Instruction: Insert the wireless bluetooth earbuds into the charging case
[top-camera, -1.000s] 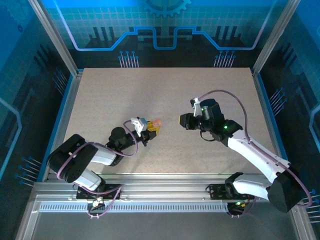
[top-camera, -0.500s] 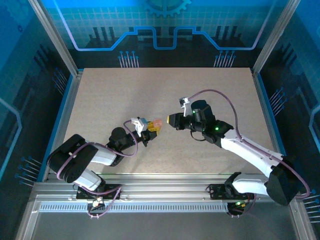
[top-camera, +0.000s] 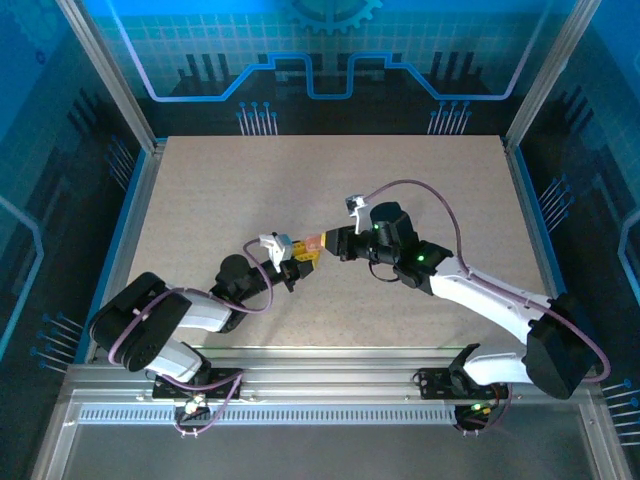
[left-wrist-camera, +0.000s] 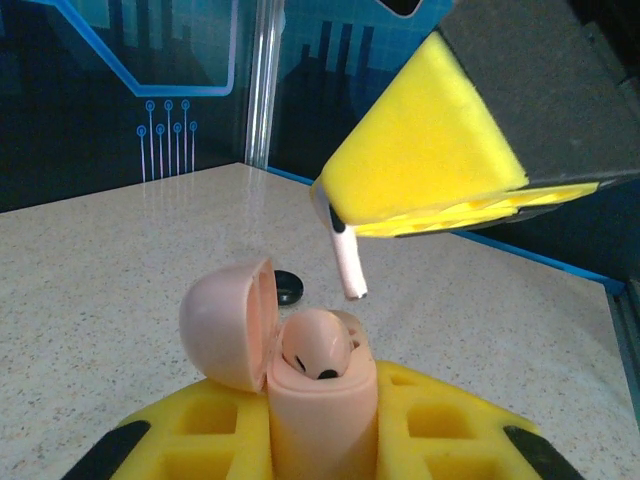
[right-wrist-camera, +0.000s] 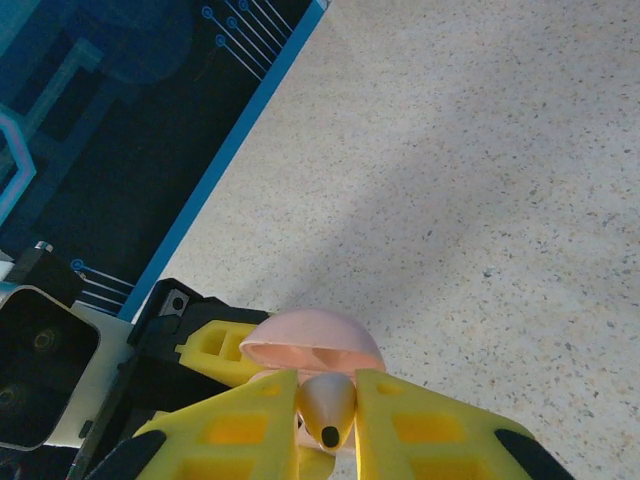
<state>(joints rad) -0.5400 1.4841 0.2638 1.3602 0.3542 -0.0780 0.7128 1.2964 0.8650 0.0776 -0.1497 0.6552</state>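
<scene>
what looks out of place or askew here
Nothing damaged or spilled. The left gripper holds the charging case upright, lid open, one earbud seated. The right gripper pinches the second earbud, tilted, above it. A small black disc lies loose on the table behind.

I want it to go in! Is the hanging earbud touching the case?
Apart. The left wrist view shows table between the earbud and the open case.
</scene>
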